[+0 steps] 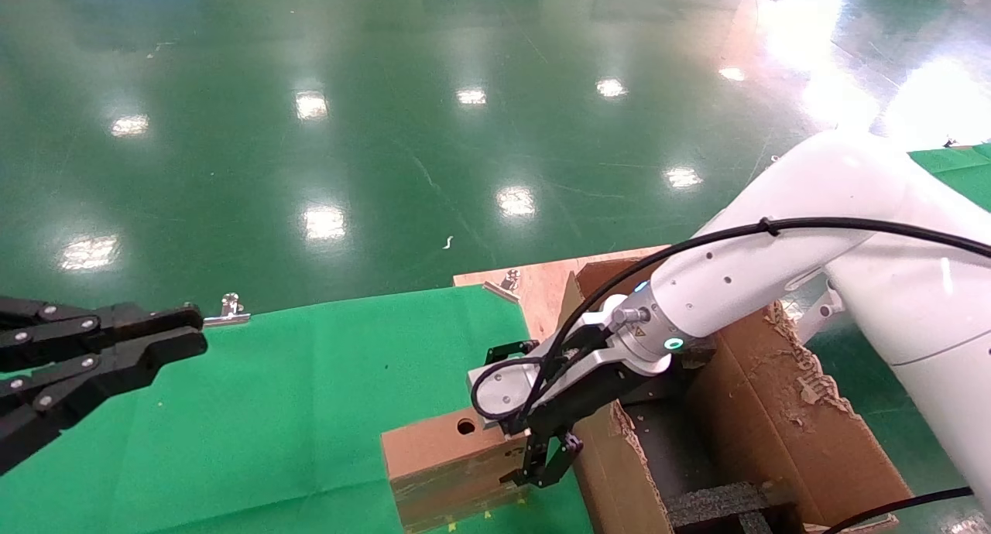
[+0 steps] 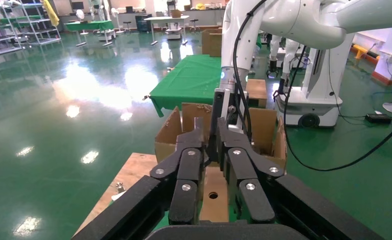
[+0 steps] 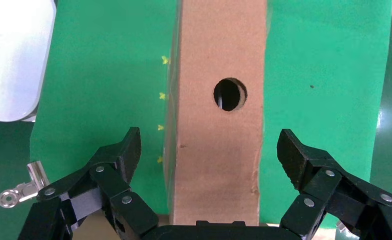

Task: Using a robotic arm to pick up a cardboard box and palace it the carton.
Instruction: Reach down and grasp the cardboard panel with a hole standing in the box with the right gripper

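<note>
The small brown cardboard box (image 1: 441,449) with a round hole lies on the green table, right beside the carton (image 1: 774,418). The white robotic arm's right gripper (image 1: 550,460) hangs over the box end nearest the carton. In the right wrist view the right gripper (image 3: 209,140) is open; its fingers (image 3: 126,150) stand on either side of the cardboard box (image 3: 219,60), apart from both sides. The all-black left gripper (image 1: 200,331) is parked at the far left, shut on nothing. Past the left gripper (image 2: 210,132), the left wrist view shows the box (image 2: 214,197) and the carton (image 2: 264,132).
A green cloth (image 1: 271,410) covers the table. A bare wooden board (image 1: 534,282) lies behind the carton. A metal clip (image 1: 228,309) sits at the far table edge. Black foam (image 1: 712,503) fills the carton's bottom, and its flaps are ragged.
</note>
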You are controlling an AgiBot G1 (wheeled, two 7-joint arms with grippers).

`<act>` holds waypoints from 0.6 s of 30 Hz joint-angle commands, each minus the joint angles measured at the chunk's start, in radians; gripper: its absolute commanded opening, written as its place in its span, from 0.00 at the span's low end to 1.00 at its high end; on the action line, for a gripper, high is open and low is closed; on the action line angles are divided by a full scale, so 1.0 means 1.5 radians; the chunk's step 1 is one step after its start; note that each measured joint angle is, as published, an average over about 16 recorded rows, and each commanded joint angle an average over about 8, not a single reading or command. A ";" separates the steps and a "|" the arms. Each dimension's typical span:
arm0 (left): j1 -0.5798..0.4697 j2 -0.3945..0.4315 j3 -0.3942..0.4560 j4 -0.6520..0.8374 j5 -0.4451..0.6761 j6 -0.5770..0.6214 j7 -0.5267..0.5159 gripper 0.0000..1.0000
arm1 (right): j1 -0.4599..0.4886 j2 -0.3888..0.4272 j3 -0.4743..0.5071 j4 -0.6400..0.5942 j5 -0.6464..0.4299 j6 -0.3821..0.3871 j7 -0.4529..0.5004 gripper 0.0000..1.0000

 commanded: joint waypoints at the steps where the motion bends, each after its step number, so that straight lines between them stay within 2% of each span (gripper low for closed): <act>1: 0.000 0.000 0.000 0.000 0.000 0.000 0.000 1.00 | 0.000 0.000 0.001 0.000 0.001 0.000 0.000 0.00; 18: 0.000 0.000 0.000 0.000 0.000 0.000 0.000 1.00 | -0.004 0.003 0.006 0.002 0.008 -0.001 0.000 0.00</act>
